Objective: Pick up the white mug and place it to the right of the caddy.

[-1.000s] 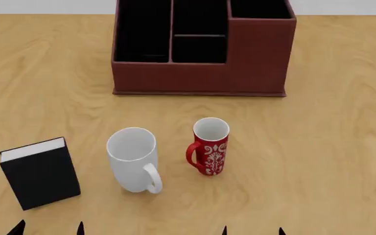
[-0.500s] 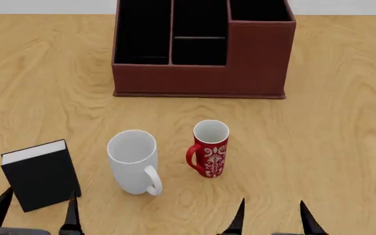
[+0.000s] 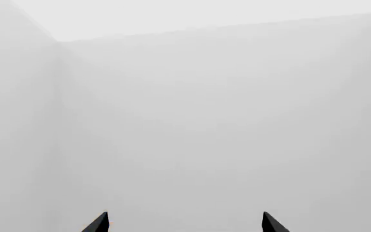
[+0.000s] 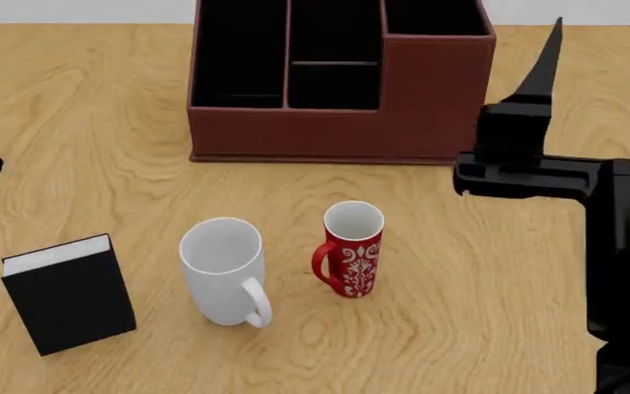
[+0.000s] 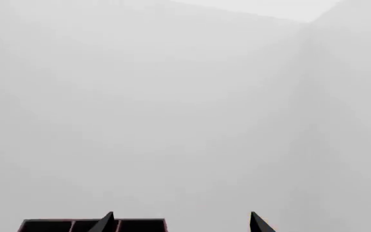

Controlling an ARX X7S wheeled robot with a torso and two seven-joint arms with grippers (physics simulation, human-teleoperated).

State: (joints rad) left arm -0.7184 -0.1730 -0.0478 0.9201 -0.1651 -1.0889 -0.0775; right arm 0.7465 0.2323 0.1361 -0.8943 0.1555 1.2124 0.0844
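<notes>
I am holding my right jaws point(image 4: 550, 49) raised, tips spread and empty, beside the reddish-brown leather-look caddy point(image 4: 340, 90). The glossy white mug point(image 4: 225, 269) is standing untouched on the wooden desk point(image 4: 75, 123), below my jaws. My left jaws point(image 3: 183, 223) are also spread.

the scene is lit evenly and brightly; only faint, soft shadows are cast. edges are rendered sharp, without blur, glare or distortion.
</notes>
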